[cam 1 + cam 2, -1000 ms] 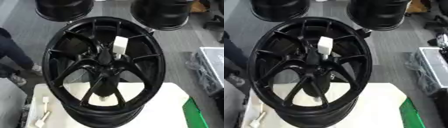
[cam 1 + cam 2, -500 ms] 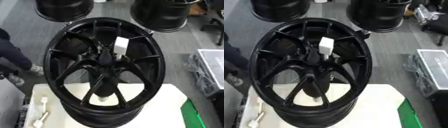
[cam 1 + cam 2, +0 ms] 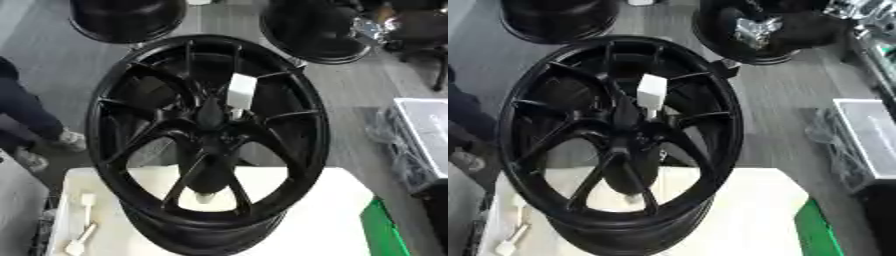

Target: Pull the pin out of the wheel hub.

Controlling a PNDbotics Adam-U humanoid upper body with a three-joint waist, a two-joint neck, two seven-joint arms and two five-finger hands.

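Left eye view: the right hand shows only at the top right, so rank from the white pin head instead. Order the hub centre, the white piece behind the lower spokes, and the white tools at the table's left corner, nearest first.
1. Hub centre, just lower left of the white pin head.
2. White piece, low, seen between the lower spokes.
3. White tools, on the table at its near left corner.

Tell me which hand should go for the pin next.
Right, tentatively: the right hand is partly in view, and the white pin sits just to the right of the centre of the wheel hub.
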